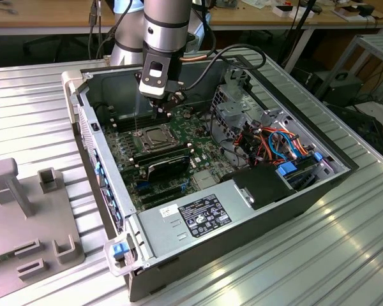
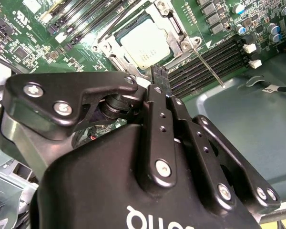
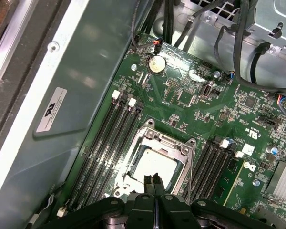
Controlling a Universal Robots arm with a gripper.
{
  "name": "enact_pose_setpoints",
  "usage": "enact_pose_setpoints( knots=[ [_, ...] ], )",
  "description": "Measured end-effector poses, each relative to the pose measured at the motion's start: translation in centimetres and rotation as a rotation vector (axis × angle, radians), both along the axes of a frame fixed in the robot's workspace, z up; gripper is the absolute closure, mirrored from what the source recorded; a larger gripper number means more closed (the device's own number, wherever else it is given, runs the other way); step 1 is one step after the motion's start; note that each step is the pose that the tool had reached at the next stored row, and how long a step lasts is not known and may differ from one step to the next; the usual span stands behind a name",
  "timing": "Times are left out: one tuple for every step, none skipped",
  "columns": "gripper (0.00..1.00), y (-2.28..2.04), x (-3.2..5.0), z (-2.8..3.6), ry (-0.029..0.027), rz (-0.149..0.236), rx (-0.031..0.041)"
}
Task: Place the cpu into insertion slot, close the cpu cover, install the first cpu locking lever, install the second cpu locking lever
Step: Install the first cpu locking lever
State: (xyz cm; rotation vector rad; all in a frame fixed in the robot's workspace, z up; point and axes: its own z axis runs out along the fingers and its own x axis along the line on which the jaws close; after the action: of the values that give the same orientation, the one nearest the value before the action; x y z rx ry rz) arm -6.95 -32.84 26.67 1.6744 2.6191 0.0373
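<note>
Gripper (image 3: pixel 153 183) with its two fingers pressed together, nothing visible between them. In the exterior view it hangs (image 1: pixel 161 113) inside the open case (image 1: pixel 242 220), directly above the slot (image 3: pixel 129 175). In both wrist views the fingertips (image 2: pixel 160 77) stand over one edge of the slot; whether they touch it cannot be told.

The cpu (image 3: pixel 155 167) lies seated in the slot, its dull metal top facing up. The cover (image 3: pixel 168 143) lies flat over it, the central opening framing the chip.

One lever (image 2: pixel 207 67), a thin metal rod, angles up and away from a corner of the slot. In the exterior view it stands nearly upright (image 1: pixel 135 121), just beside the gripper.

Long black memory slots (image 3: pixel 107 143) flank the slot on the green board (image 3: pixel 190 109).
</note>
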Motion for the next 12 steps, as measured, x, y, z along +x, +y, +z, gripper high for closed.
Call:
enact_pose_setpoints(
  knots=[
    [0.89, 0.0, 0.0, 0.0, 0.0, 0.005, 0.0],
    [0.89, 0.0, -0.01, 0.0, 0.0, 0.018, 0.0],
    [0.89, 0.0, -0.04, 0.0, 0.0, 0.038, 0.0],
    [0.89, 0.0, -0.07, 0.0, 0.0, 0.063, 0.0],
    [0.89, 0.0, -0.07, 0.0, 0.0, 0.09, 0.0],
    [0.89, 0.0, -0.08, 0.0, 0.0, 0.109, 0.0],
    [0.89, 0.0, -0.08, 0.0, 0.0, 0.125, 0.0],
    [0.89, 0.0, -0.08, 0.0, 0.0, 0.138, 0.0],
    [0.89, 0.0, -0.08, 0.0, 0.0, 0.145, 0.0],
    [0.89, 0.0, -0.08, 0.0, 0.0, 0.147, 0.0],
    [0.89, 0.0, -0.08, 0.0, 0.0, 0.148, 0.0],
    [0.89, 0.0, -0.08, 0.0, 0.0, 0.148, 0.0]
  ],
)
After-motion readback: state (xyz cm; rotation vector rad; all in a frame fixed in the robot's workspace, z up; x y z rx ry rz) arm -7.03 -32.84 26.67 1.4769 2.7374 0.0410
